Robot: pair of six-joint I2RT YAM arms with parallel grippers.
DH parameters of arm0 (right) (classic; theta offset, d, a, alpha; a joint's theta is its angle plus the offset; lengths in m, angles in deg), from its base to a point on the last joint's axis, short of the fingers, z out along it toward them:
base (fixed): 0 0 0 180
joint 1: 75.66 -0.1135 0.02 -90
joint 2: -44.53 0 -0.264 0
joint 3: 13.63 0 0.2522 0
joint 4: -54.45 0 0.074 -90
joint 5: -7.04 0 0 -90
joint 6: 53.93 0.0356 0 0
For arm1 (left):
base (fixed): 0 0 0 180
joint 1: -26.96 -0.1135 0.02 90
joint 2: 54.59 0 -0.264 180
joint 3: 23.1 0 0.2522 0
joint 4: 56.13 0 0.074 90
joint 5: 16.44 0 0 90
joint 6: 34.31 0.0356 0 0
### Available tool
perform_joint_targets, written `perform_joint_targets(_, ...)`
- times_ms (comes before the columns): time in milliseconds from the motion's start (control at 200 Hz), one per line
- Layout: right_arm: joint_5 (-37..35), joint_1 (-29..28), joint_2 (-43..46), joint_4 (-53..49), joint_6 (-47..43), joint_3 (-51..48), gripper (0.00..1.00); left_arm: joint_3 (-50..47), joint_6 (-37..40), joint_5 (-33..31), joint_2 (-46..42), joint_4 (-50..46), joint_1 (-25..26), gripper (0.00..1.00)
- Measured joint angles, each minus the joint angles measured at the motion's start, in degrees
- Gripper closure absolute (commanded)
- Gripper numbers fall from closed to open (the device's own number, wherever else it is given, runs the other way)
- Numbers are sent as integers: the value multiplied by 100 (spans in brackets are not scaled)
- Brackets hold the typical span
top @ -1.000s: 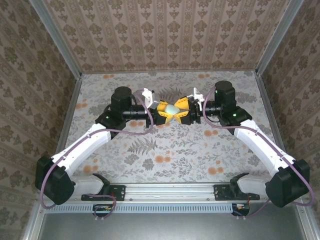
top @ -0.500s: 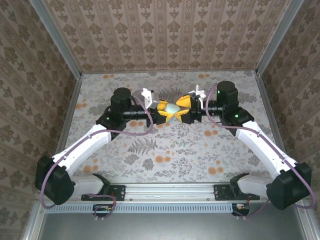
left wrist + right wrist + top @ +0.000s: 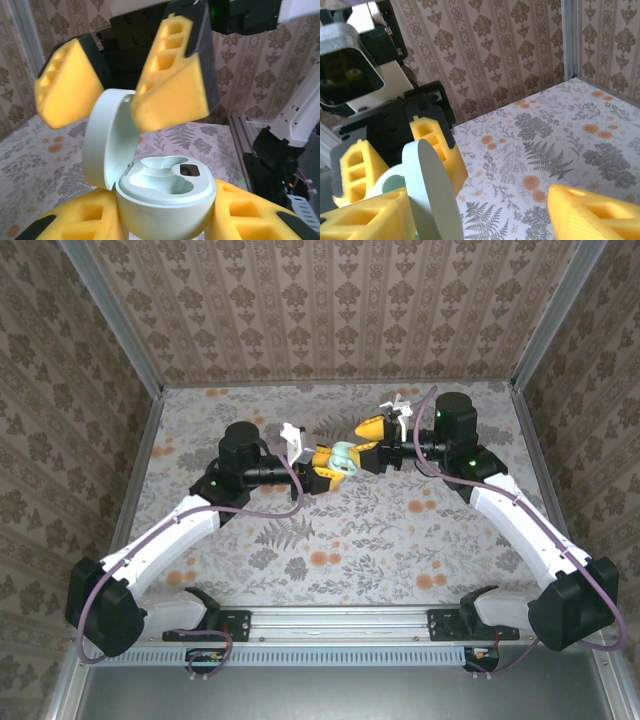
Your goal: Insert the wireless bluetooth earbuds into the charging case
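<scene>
My left gripper (image 3: 333, 462) (image 3: 167, 222) is shut on the pale green charging case (image 3: 344, 452) (image 3: 167, 197), above the middle of the table. The yellow pads press on both sides of its base. The case's lid (image 3: 106, 137) (image 3: 432, 192) stands open and upright, and the two cavities inside look empty. My right gripper (image 3: 368, 441) (image 3: 480, 217) faces the left one with its jaws open wide. The raised lid stands between its yellow fingers (image 3: 172, 85), close to the left one. The earbuds are out of view.
The table wears a cloth printed with ferns and orange flowers (image 3: 330, 558). Patterned walls (image 3: 330, 310) close in the back and both sides, with metal posts (image 3: 568, 40) at the corners. A rail with the arm bases (image 3: 340, 623) runs along the near edge.
My right gripper's jaws have spread apart, and it has risen and drawn back toward the rear right. The case lid now stands open. My left gripper still holds the case.
</scene>
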Motion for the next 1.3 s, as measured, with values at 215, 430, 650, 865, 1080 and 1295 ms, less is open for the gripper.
perform_joint_targets(215,-15,15,142,-216,581,133,29,-564,-387,-903,-55,682,0,74)
perform_joint_targets(430,-723,166,551,-1102,962,352,42,-1106,-778,-1593,-68,1561,-2,74)
perform_joint_targets(650,-1779,538,-107,-2809,1377,461,55,-1624,-1010,-1886,-374,2302,-90,74)
perform_joint_targets(865,-2275,264,-1045,-3729,1770,-175,58,-1827,-1167,-1888,-756,2625,-208,74)
perform_joint_targets(1080,-2356,-177,-1519,-3679,2105,-498,58,-1875,-1200,-1884,-911,2669,-275,74)
perform_joint_targets(1295,-2380,-186,-2229,-3609,2046,-306,65,-1875,-1198,-1888,-1147,2610,-365,74)
